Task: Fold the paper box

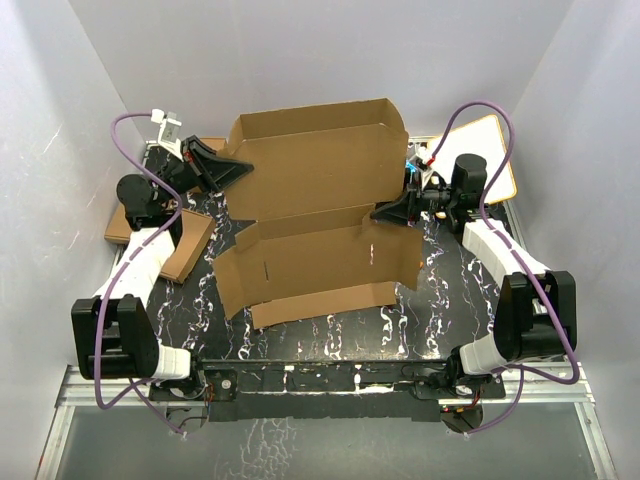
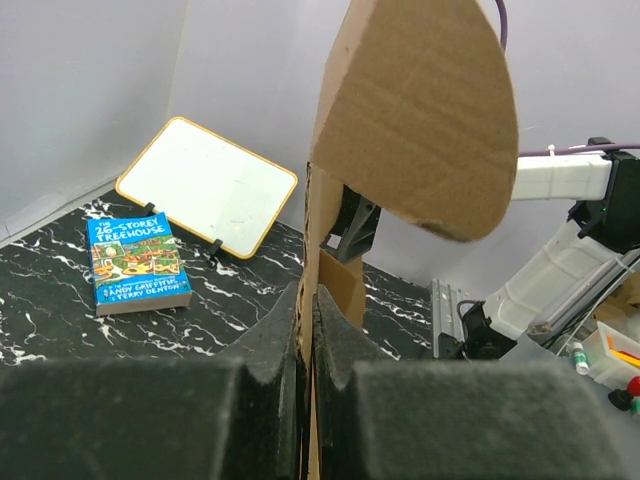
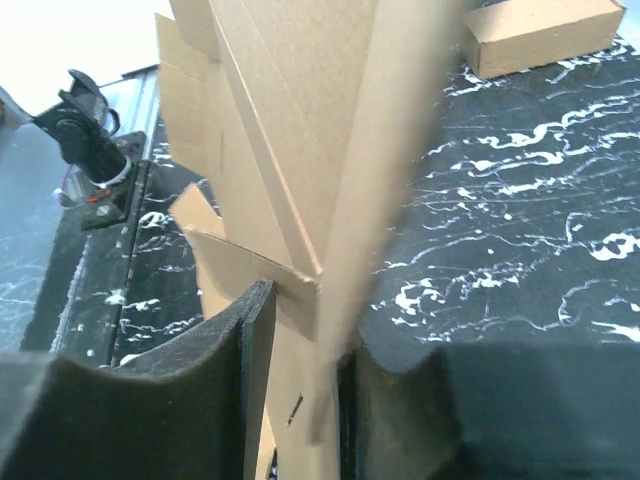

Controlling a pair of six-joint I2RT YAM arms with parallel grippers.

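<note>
Our left gripper [image 1: 243, 166] pinches the paper box [image 1: 320, 215] by its side and holds it up above the table, and our right gripper [image 1: 381, 212] sits around the other edge, tight or loose we cannot tell.

Top external: sat high behind the arm bases, faced forward and down, took in the whole tabletop [image 1: 450, 290]. Left wrist: looked out past the left gripper [image 2: 308, 330], very close to the paper box [image 2: 420, 110]. Right wrist: looked past the right gripper [image 3: 305, 345] from the opposite side, equally close. All three views shared the paper box.
</note>
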